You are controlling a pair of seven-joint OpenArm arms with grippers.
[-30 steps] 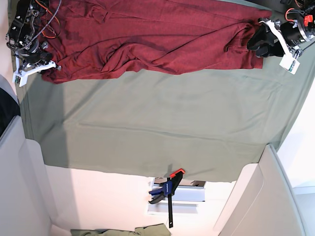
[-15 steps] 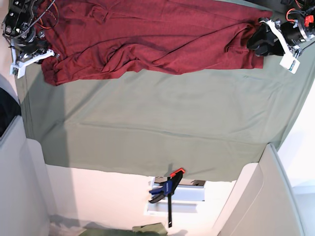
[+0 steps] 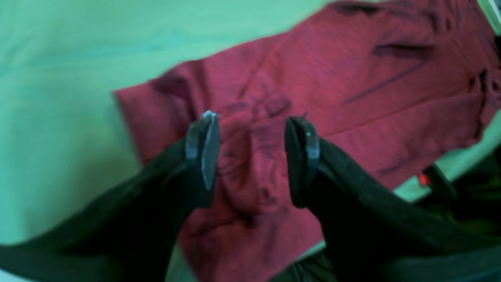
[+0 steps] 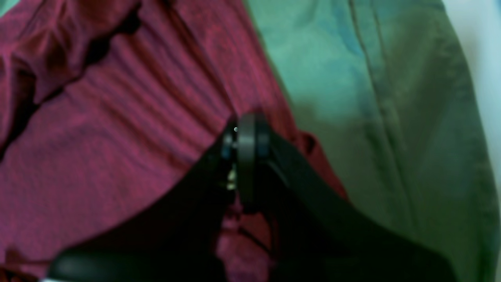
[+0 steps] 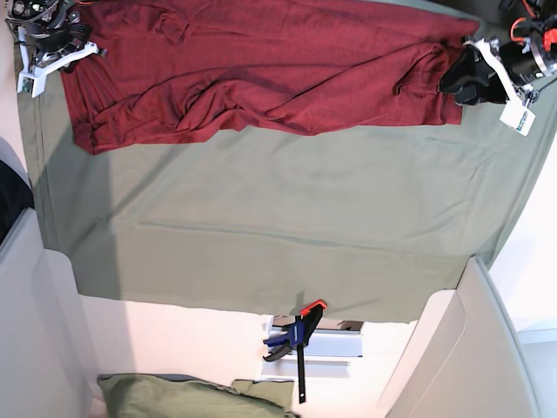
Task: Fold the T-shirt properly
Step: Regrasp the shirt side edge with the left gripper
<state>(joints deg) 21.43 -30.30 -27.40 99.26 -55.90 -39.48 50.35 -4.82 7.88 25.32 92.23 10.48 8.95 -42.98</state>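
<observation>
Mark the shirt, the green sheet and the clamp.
shirt [image 5: 261, 61], base view, middle of its body.
green sheet [image 5: 287, 218], base view, bare centre.
clamp [image 5: 299, 344], base view, its bar.

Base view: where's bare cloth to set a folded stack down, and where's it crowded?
Free: the wide olive-green sheet between the T-shirt hem and the sheet's near edge by the blue clamp. Crowded: the far strip, covered by the shirt, with the right gripper at one end and the left gripper at the other.
</observation>
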